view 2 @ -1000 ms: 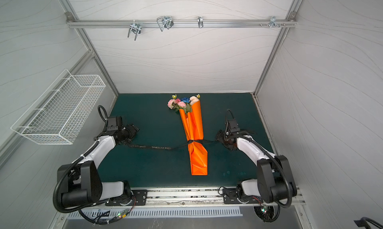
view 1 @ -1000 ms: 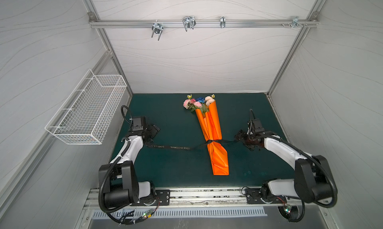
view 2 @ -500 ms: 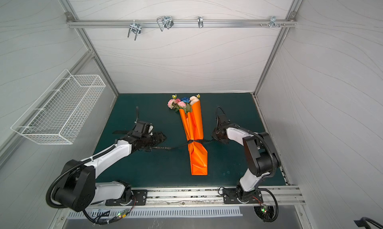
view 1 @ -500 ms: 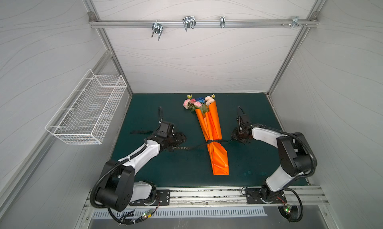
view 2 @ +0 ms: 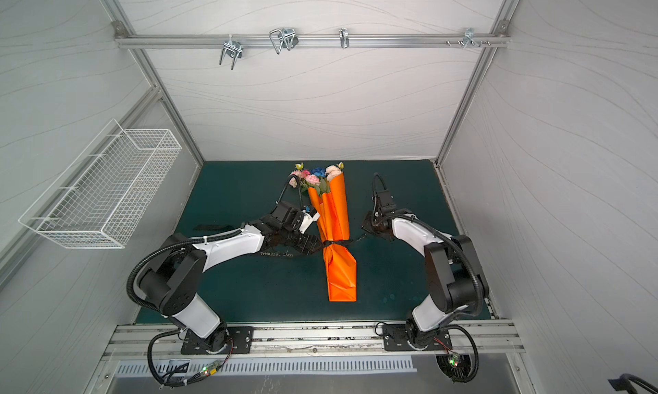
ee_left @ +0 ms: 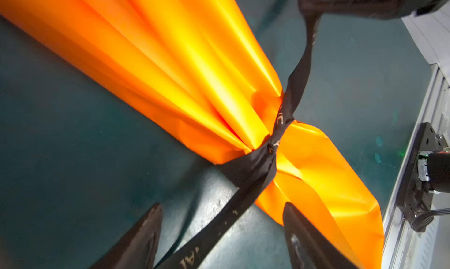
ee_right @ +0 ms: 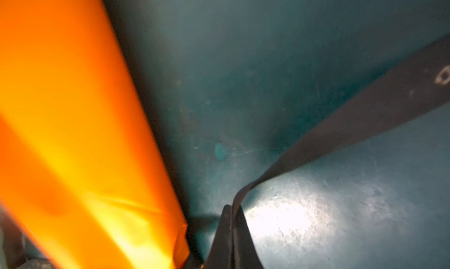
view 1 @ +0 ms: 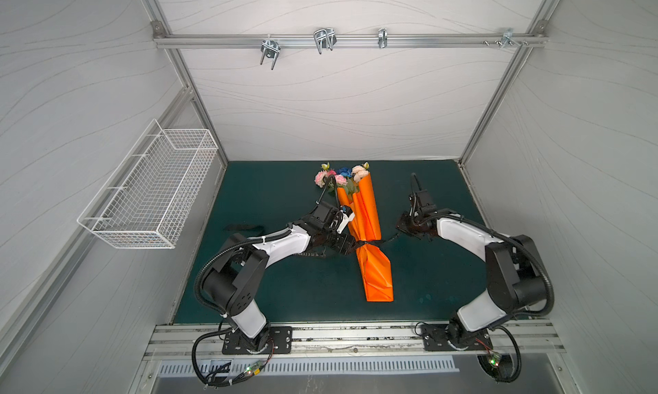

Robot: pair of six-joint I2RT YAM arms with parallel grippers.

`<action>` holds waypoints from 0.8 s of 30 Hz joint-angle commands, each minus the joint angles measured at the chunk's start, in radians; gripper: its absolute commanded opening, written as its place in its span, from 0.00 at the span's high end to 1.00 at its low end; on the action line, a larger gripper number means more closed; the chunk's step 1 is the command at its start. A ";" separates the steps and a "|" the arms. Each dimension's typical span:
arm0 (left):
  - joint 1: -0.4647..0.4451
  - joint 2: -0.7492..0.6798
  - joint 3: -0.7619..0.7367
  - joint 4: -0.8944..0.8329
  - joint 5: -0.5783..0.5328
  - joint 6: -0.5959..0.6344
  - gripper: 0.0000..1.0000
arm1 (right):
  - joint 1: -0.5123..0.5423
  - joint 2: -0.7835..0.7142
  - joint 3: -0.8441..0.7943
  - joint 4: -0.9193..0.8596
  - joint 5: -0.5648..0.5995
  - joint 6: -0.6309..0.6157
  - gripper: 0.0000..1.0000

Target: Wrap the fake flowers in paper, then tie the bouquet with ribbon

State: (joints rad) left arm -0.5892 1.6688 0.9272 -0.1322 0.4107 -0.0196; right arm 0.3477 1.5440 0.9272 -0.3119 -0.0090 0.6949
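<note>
**Two ends, one pinched**

My right gripper (ee_right: 231, 208) is clamped shut on the black ribbon (ee_left: 255, 168). My left gripper (ee_left: 221, 207) stands wide open, the ribbon's other end passing between its fingers (ee_left: 143, 236). The bouquet (view 1: 343, 173) lies on the green mat (view 1: 285, 285), wrapped in orange paper (view 1: 368, 214), ribbon cinched round its middle.

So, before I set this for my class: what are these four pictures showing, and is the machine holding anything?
The machine is two robot arms standing at the front of a green mat. Two pictures look down on the whole scene; the other two come from cameras on the arms' wrists. On the mat lies a bunch of fake flowers wrapped in orange paper, with a black ribbon pulled tight round the middle. The right gripper is shut on one ribbon tail. The left gripper is open, its fingers either side of the other tail, gripping nothing.
</note>
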 commanded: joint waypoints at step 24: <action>-0.052 0.181 0.130 -0.168 -0.084 0.182 0.37 | 0.010 -0.182 -0.034 0.021 0.050 -0.162 1.00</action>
State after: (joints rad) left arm -0.6186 1.8027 1.0214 -0.2974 0.3592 0.1440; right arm 0.3496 1.3788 0.8814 -0.3080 0.0586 0.5663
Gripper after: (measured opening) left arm 0.633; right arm 0.050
